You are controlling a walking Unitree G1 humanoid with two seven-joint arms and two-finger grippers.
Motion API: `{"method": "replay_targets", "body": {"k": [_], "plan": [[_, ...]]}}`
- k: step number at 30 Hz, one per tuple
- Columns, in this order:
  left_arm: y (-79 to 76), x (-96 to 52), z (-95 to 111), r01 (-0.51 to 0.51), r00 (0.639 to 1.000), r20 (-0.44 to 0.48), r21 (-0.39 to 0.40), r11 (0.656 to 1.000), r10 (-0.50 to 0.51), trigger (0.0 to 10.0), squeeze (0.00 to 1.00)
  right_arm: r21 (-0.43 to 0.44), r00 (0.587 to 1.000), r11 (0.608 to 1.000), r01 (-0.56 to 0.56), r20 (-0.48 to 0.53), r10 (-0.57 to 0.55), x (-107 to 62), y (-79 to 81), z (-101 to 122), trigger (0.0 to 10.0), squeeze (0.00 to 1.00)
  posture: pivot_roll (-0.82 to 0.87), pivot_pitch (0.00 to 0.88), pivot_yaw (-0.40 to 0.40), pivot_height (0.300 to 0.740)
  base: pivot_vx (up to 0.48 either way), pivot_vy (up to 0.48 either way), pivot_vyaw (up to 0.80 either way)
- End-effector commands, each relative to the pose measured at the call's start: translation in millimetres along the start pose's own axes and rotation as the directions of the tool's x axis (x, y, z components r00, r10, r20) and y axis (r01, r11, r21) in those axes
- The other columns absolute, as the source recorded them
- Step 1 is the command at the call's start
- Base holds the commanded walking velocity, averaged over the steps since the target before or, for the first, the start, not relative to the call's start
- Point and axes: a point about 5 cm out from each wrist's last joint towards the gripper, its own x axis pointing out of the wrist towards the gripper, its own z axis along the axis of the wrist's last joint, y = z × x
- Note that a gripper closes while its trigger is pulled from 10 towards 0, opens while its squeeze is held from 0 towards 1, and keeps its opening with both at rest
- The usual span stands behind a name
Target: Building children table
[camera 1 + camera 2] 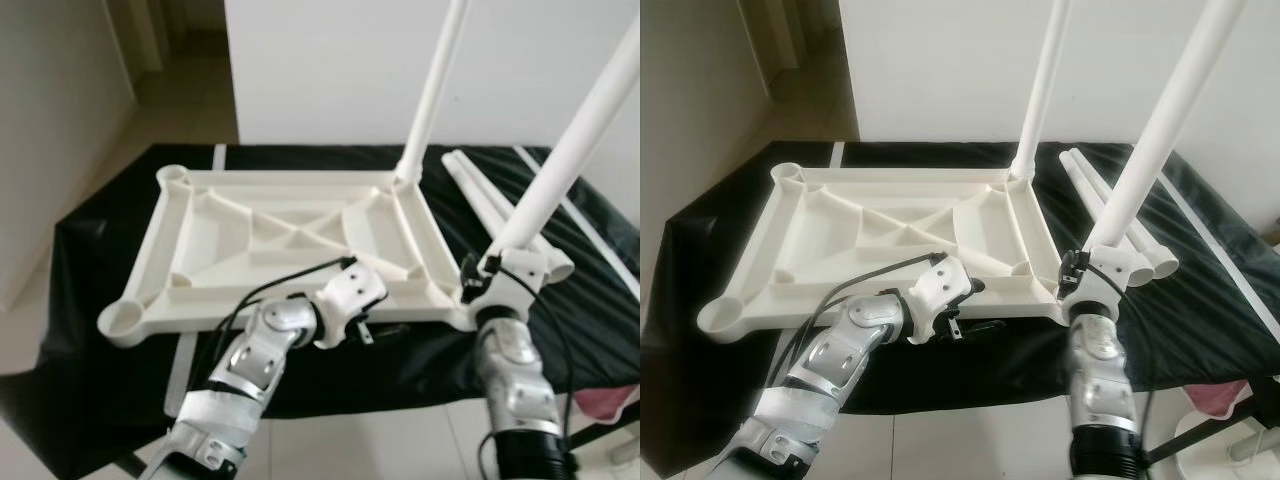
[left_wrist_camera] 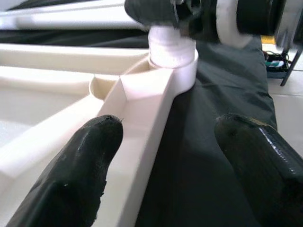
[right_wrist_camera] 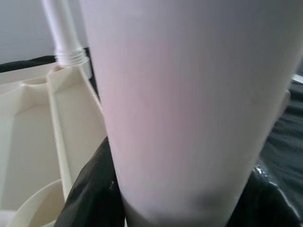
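Black cloth (image 1: 100,260), spare legs (image 1: 485,195) beside tabletop (image 1: 290,235)

Arms: 2 silver jointed limbs, black ribbed cuffs.
Wrists: white housings.
Cables: black, looping along both forearms.
left gripper (image 2: 165,142): 2 matte black, rounded fingers (image 2: 80,161).

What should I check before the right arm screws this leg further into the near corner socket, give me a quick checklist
1. Right gripper holding the leg: ok, fingers wrap its base.
2. Leg seated in the near right socket: ok, threaded end sits in it.
3. Leg upright: ok, it stands about straight.
4. Left gripper bracing the tabletop: not ok, open astride the rim.
5. Far leg fitted: ok.
6. Spare legs out of the way: ok, on the black cloth.
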Motion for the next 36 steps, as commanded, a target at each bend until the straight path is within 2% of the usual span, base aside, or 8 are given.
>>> {"method": "replay_targets", "body": {"k": [1, 12, 13, 14, 15, 27, 28, 36], "plan": [[14.2, -1.9, 0, -0.212, 0.977, -0.009, 0.016, 0.977, 0.212, 10.0, 0.00, 0.066, 0.993, 0.997, -0.038, -0.110, 0.045, -4.4, 10.6, -19, 10.0, 0.00, 0.02, 0.000, -0.020, 0.740, 0.000, 0.000, 0.00], [18.6, -2.7, 1, -0.214, 0.977, -0.006, 0.023, 0.977, 0.214, 10.0, 0.00, 0.083, 0.994, 0.993, -0.089, -0.062, 0.094, -6.8, 19.7, -11, 10.0, 0.00, 0.02, 0.000, -0.009, 0.740, 0.000, 0.000, 0.00], [19.6, -2.8, 0, -0.216, 0.976, -0.009, 0.024, 0.976, 0.216, 10.0, 0.00, 0.096, 0.993, 0.990, -0.102, -0.051, 0.108, -7.9, 23.2, -9, 10.0, 0.84, 0.02, 0.000, -0.007, 0.740, 0.000, 0.000, 0.00], [20.6, -2.6, 1, -0.219, 0.976, -0.010, 0.026, 0.975, 0.219, 10.0, 0.00, 0.098, 0.992, 0.988, -0.120, -0.033, 0.124, -8.8, 25.8, -6, 10.0, 0.84, 0.03, 0.000, -0.012, 0.740, 0.000, 0.000, 0.00], [21.6, -2.8, 2, -0.221, 0.975, -0.008, 0.026, 0.975, 0.222, 10.0, 0.00, 0.103, 0.991, 0.986, -0.129, -0.023, 0.132, -9.9, 27.3, -4, 10.0, 1.00, 0.03, 0.000, -0.015, 0.740, 0.000, 0.000, 0.00], [10.7, -0.9, 4, -0.123, 0.992, 0.036, 0.009, 0.992, 0.122, 10.0, 0.00, 0.043, 0.975, 0.974, -0.222, 0.024, 0.221, -12.6, 16.8, 5, 10.0, 1.00, 0.01, 0.000, -0.025, 0.740, 0.000, 0.000, 0.00], [7.9, -0.8, 5, -0.095, 0.994, 0.053, -0.006, 0.995, 0.095, 10.0, 0.00, 0.033, 0.968, 0.968, -0.250, 0.024, 0.249, -12.2, 12.3, 6, 10.0, 0.00, 0.01, 0.000, -0.024, 0.740, 0.000, 0.000, 0.00], [6.2, 4.7, 1, -0.105, 0.992, 0.066, -0.044, 0.993, 0.108, 10.0, 0.00, -0.045, 0.932, 0.932, -0.359, 0.037, 0.360, -10.7, -7.4, 9, 10.0, 0.00, 0.01, 0.000, -0.023, 0.740, 0.000, 0.000, 0.00]]}}
